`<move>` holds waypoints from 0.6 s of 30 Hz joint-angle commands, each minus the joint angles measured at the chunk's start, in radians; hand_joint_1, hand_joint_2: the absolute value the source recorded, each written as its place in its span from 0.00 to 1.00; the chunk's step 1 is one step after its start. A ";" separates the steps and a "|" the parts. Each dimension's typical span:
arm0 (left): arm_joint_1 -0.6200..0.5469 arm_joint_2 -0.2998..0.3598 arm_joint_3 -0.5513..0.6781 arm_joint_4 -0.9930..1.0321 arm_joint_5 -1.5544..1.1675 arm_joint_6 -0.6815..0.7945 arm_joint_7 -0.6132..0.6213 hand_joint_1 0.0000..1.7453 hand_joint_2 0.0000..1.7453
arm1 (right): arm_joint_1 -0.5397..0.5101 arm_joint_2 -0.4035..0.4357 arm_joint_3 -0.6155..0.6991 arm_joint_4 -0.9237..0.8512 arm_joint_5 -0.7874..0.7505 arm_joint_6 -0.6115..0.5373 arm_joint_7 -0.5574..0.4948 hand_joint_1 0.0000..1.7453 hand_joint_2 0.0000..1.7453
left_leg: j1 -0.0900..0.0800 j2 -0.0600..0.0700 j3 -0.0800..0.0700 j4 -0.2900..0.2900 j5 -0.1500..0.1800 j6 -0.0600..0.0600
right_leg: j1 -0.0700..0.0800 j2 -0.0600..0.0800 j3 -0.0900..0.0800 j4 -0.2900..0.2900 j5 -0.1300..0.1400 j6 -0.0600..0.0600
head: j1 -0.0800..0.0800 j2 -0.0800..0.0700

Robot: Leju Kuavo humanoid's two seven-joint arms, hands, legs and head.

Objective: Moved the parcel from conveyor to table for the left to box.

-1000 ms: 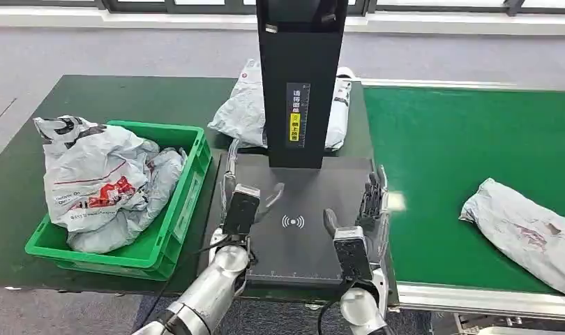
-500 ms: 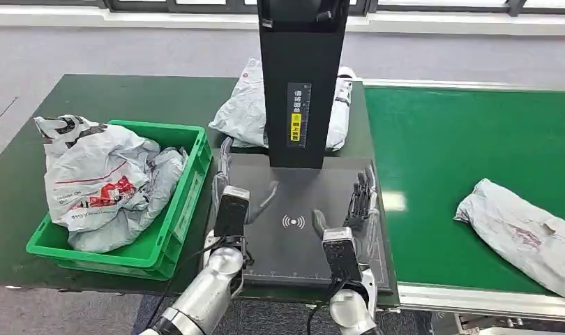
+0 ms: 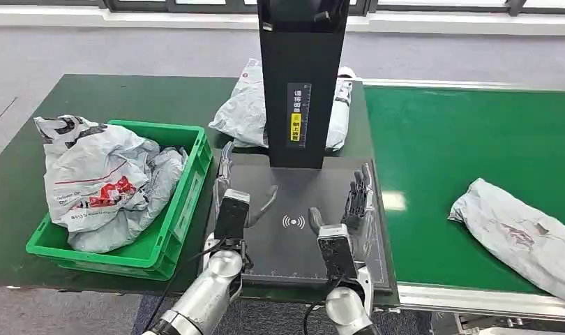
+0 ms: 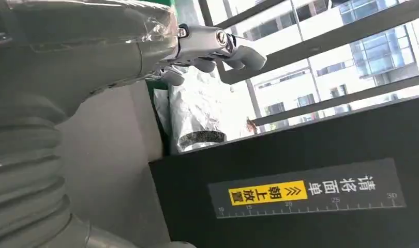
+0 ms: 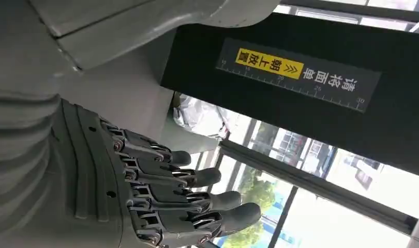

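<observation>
Black scanner post (image 3: 302,84): yellow label 朝上放置; white 请将面单; ruler numbers 25, 30.

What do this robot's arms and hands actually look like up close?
Both arms are shiny silver tubes with thin black cables at the wrists. The left hand and right hand have black box-like backs, grey thumbs and dark jointed fingers with rounded grey tips. A grey ribbed cover wraps each wrist.

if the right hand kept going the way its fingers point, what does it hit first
Probably the black scanner column: the right hand points away from the robot over the dark pad, slightly right of the column's base, so it might pass beside it.
</observation>
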 commanded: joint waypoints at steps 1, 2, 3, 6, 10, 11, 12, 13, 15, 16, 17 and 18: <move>-0.024 -0.001 0.013 0.066 -0.002 -0.019 -0.002 0.00 1.00 | -0.003 -0.008 -0.050 0.043 0.004 -0.006 -0.005 0.00 1.00 | 0.000 0.000 0.003 -0.002 0.000 0.002 | 0.001 -0.001 0.003 -0.002 0.000 -0.002 | 0.000 0.000; -0.024 0.001 0.013 0.064 -0.005 -0.017 -0.006 0.00 1.00 | -0.004 -0.010 -0.054 0.043 0.004 -0.009 -0.007 0.00 1.00 | 0.000 0.000 0.003 -0.002 0.000 0.003 | 0.001 -0.001 0.003 -0.002 0.000 -0.003 | 0.000 0.000; -0.022 0.001 0.016 0.059 -0.007 -0.018 -0.008 0.00 1.00 | -0.004 -0.012 -0.057 0.042 0.004 -0.012 -0.011 0.00 1.00 | 0.000 0.000 0.002 -0.001 0.000 0.002 | 0.001 -0.001 0.003 -0.002 0.000 -0.002 | 0.000 0.000; -0.017 0.002 0.022 0.051 -0.014 -0.022 -0.007 0.00 1.00 | -0.002 -0.017 -0.065 0.040 0.001 -0.016 -0.017 0.00 1.00 | -0.001 0.000 0.004 -0.003 0.000 0.003 | 0.001 -0.002 0.004 -0.003 0.000 -0.003 | 0.000 0.000; -0.020 0.000 0.022 0.056 -0.022 -0.027 -0.006 0.00 1.00 | -0.007 -0.020 -0.075 0.048 -0.004 -0.019 -0.018 0.00 1.00 | 0.000 0.000 0.003 -0.002 0.000 0.003 | 0.000 -0.001 0.003 -0.002 0.000 -0.002 | 0.000 0.000; -0.020 0.000 0.022 0.056 -0.022 -0.027 -0.006 0.00 1.00 | -0.007 -0.020 -0.075 0.048 -0.004 -0.019 -0.018 0.00 1.00 | 0.000 0.001 0.004 -0.002 0.000 0.003 | 0.001 -0.001 0.004 -0.003 0.000 -0.003 | 0.000 0.000; -0.020 0.000 0.022 0.056 -0.022 -0.027 -0.006 0.00 1.00 | -0.007 -0.020 -0.075 0.048 -0.004 -0.019 -0.018 0.00 1.00 | 0.000 0.000 0.002 -0.001 0.000 0.002 | 0.000 -0.001 0.002 -0.001 0.000 -0.002 | 0.000 0.000; -0.020 0.000 0.022 0.056 -0.022 -0.027 -0.006 0.00 1.00 | -0.007 -0.020 -0.075 0.048 -0.004 -0.019 -0.018 0.00 1.00 | 0.000 0.000 0.004 -0.002 0.000 0.003 | 0.001 -0.001 0.004 -0.003 0.000 -0.003 | 0.000 0.000; -0.020 0.000 0.022 0.056 -0.022 -0.027 -0.006 0.00 1.00 | -0.007 -0.020 -0.075 0.048 -0.004 -0.019 -0.018 0.00 1.00 | 0.000 0.000 0.002 -0.001 0.000 0.002 | 0.001 -0.001 0.002 -0.001 0.000 -0.002 | 0.000 0.000; -0.022 -0.002 0.023 0.058 -0.022 -0.027 -0.005 0.00 1.00 | -0.009 -0.019 -0.078 0.053 -0.007 -0.022 -0.018 0.00 1.00 | 0.000 0.000 0.004 -0.002 0.000 0.003 | 0.001 -0.001 0.003 -0.002 0.000 -0.003 | 0.000 0.000; -0.023 -0.003 0.026 0.060 -0.023 -0.028 -0.006 0.00 1.00 | -0.011 -0.018 -0.080 0.058 -0.011 -0.023 -0.022 0.00 1.00 | 0.000 0.000 0.003 -0.001 0.000 0.002 | 0.001 -0.001 0.002 -0.002 0.000 -0.002 | 0.000 0.000; -0.023 -0.003 0.026 0.060 -0.022 -0.029 -0.006 0.00 1.00 | -0.010 -0.019 -0.080 0.058 -0.011 -0.023 -0.022 0.00 1.00 | 0.000 0.000 0.004 -0.002 0.000 0.003 | 0.001 -0.002 0.004 -0.003 0.000 -0.003 | 0.000 0.000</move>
